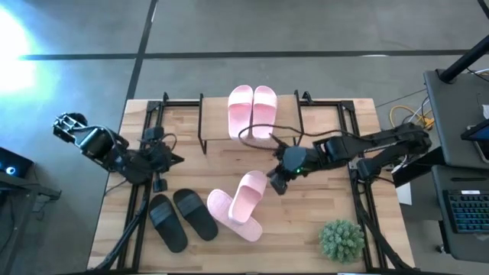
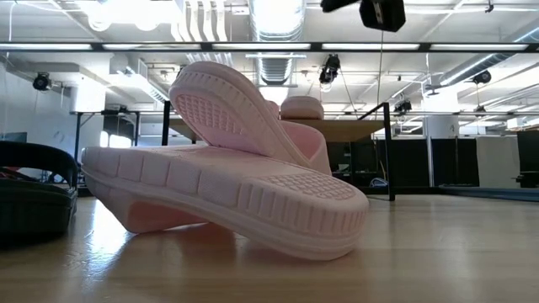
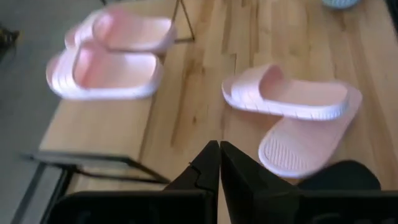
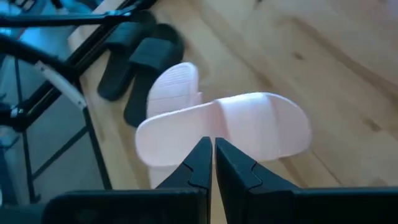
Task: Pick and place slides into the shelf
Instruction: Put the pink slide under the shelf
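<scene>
Two pink slides [image 1: 253, 111] already sit on the shelf [image 1: 216, 128]; two more [image 1: 241, 202] lie crossed just ahead of my right fingers [image 1: 278, 183], pressed together and empty, ready to approach. My left fingers [image 1: 173, 160], also together and empty, wait beside the black slides [image 1: 182, 218] on the bench [image 1: 306, 229].

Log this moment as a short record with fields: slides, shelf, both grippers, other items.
Slides on shelf: two pink slides, side by side on the shelf
Slides on table: two pink slides, one lying across the other; two black slides beside them
Right gripper: shut, empty, at the stacked pink slides
Left gripper: shut, empty, at the table's left side
Other: green plant ball at the table's front right corner
</scene>
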Motion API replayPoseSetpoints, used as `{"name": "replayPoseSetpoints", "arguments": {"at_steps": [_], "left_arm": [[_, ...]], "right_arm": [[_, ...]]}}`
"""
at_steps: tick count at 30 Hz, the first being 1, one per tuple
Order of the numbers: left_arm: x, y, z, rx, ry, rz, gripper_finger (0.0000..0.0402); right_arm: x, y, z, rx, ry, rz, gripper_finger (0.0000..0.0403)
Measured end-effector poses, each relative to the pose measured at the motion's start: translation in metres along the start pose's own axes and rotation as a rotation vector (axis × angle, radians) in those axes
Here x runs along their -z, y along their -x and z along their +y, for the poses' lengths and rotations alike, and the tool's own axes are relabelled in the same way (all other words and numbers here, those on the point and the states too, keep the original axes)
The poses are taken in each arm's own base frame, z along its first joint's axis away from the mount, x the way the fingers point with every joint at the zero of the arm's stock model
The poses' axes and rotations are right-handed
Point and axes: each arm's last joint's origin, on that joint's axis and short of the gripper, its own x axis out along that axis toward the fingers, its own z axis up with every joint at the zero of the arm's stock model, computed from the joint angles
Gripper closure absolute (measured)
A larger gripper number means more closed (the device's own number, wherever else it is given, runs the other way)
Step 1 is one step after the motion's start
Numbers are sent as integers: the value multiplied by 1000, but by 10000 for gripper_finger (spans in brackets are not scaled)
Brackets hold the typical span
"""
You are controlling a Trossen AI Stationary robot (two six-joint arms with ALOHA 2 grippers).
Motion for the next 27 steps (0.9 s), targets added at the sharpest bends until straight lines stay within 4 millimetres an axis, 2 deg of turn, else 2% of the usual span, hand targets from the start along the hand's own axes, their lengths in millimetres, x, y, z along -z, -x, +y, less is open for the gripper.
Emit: {"name": "replayPoseSetpoints", "arguments": {"at_steps": [5,12,20,27], "left_arm": [[9,0,-14,19,23,52,402],[13,4,-31,41,-33,29,402],[14,12,-33,59,-59,-11,402],[17,15,-28,62,-71,-20,402]], "right_arm": [[24,-15,17,24,48,46,390],[56,-36,42,120,65,9,390],[90,-50,64,339,137,50,390],[110,-81,76,524,220,148,387]]}}
